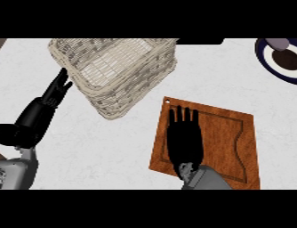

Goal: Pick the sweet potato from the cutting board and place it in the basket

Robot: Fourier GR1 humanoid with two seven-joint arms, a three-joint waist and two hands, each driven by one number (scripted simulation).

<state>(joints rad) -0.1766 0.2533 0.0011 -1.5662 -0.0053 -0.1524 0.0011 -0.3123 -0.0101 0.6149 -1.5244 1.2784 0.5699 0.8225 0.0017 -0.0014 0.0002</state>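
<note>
White counter [112, 147] fills view. Wicker basket [118, 71] at 11 o'clock, tilted, top rim cut by frame edge. Wooden cutting board [236, 138] at 4 o'clock. Right hand [184, 138] flat over board's left part, fingers straight, pointing to 12 o'clock, holding nothing visible. Left hand [49, 104] at 9 o'clock, fingers straight, tips touching basket's left wall. Dark blue plate [289, 60] at 2 o'clock, cut off at right. Sweet potato not visible; may be hidden under right hand, cannot tell.
</note>
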